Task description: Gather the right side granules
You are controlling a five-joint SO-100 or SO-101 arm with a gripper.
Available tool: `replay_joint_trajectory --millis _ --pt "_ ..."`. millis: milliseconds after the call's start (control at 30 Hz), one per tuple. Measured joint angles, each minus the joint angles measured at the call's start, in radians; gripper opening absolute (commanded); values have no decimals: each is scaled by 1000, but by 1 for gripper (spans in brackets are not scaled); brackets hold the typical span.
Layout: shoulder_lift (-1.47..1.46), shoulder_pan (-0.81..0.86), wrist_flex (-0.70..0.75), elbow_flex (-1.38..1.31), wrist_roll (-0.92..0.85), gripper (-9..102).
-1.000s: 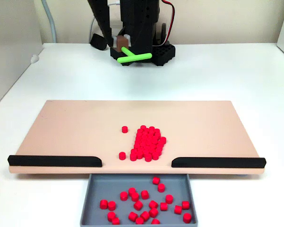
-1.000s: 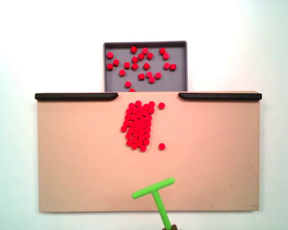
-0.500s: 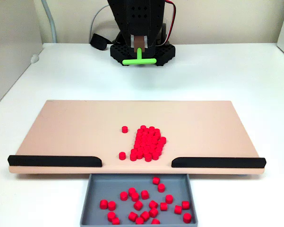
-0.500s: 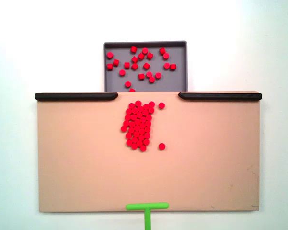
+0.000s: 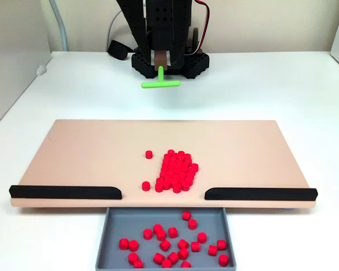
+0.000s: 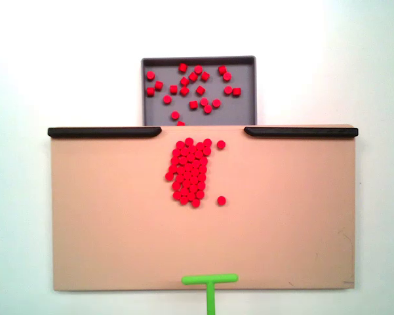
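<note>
The small bright red cylindrical plastic granules (image 5: 175, 170) lie packed in a tight cluster on the flat beige rectangular board (image 5: 79, 155), near the middle of its long edge that carries the two black rail strips (image 5: 66, 192), in line with the gap between them. In both fixed views two single granules sit just apart from the cluster on one side. In the top-down fixed view the same cluster (image 6: 191, 171) lies just below the gap. More red granules are scattered in the shallow grey rectangular tray (image 5: 114, 231) that sits on the white desk (image 5: 259, 84) against that gap, outside the board.

The black robot arm (image 5: 161, 22) stands at the far edge of the desk. Its end effector (image 5: 159, 61) is closed on the stem of the bright green T-shaped pusher rod (image 5: 160, 83), whose crossbar hangs over the desk short of the board's far edge. From above the crossbar (image 6: 210, 279) overlaps the board's rail-free long edge.
</note>
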Motion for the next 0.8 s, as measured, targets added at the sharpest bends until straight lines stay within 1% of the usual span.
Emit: replay_joint_trajectory --millis 233,800 --pt "6 18 0 0 0 0" --pt "41 5 -2 0 0 0"
